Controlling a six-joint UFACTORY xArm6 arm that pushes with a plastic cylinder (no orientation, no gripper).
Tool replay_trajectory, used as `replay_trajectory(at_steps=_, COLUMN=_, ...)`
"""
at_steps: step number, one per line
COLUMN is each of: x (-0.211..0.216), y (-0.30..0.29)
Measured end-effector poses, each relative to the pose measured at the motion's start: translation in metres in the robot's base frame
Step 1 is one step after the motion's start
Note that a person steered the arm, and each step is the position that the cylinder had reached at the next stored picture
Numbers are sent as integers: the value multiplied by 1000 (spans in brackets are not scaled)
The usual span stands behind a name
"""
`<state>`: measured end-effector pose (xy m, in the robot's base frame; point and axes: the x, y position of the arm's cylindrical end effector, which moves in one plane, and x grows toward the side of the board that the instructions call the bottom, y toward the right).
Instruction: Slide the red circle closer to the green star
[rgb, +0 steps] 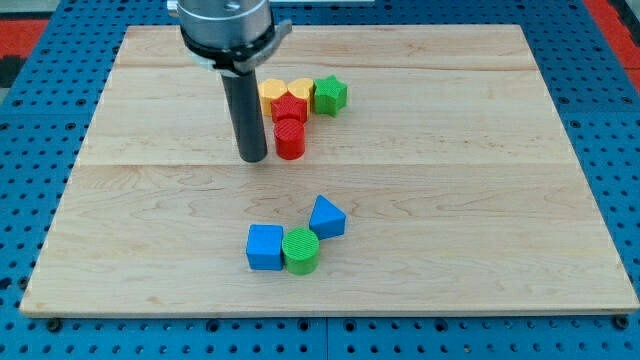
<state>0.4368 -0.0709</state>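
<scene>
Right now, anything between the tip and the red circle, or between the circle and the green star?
Nothing between my tip and the red circle, just to the view's right. Toward the green star, another red block sits directly above the circle, partly blocking the diagonal path.

Blocks: 2 red (290, 138) (289, 108), 2 yellow (271, 93) (300, 86), 2 green (330, 95) (300, 250), 2 blue (265, 247) (327, 217); 8 total.

arm mount (225, 25): cut off at view's top | yellow blocks (285, 90): partly hidden, shapes unclear
</scene>
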Motion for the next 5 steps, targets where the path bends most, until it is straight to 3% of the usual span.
replay_trajectory(at_steps=2, x=-33, y=95)
replay_trajectory(at_steps=4, x=-30, y=123)
replay_trajectory(at_steps=5, x=-57, y=156)
